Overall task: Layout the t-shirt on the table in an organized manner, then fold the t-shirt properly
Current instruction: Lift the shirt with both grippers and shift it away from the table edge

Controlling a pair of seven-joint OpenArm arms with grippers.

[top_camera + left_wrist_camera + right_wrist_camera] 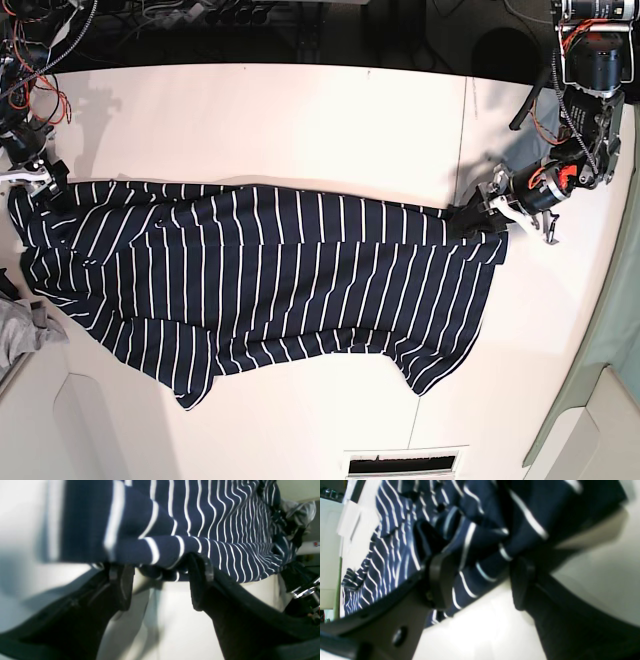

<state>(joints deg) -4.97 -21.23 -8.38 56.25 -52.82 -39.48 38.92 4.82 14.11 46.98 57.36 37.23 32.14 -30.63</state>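
Observation:
The navy, white-striped t-shirt (260,270) lies spread lengthwise across the white table (300,110), still rumpled along its lower edge. My left gripper (475,218) is at the shirt's right end. In the left wrist view its jaws (160,563) stand wide apart with the folded shirt edge (212,517) lying between and over the fingertips. My right gripper (45,185) is at the shirt's far left corner. In the right wrist view its jaws (481,562) are also wide apart with bunched fabric (395,542) between them.
A small grey cloth (20,330) lies at the table's left edge and also shows in the left wrist view (297,512). A dark seam (467,130) crosses the table on the right. A slot (395,463) sits at the front edge. Cables and gear line the back.

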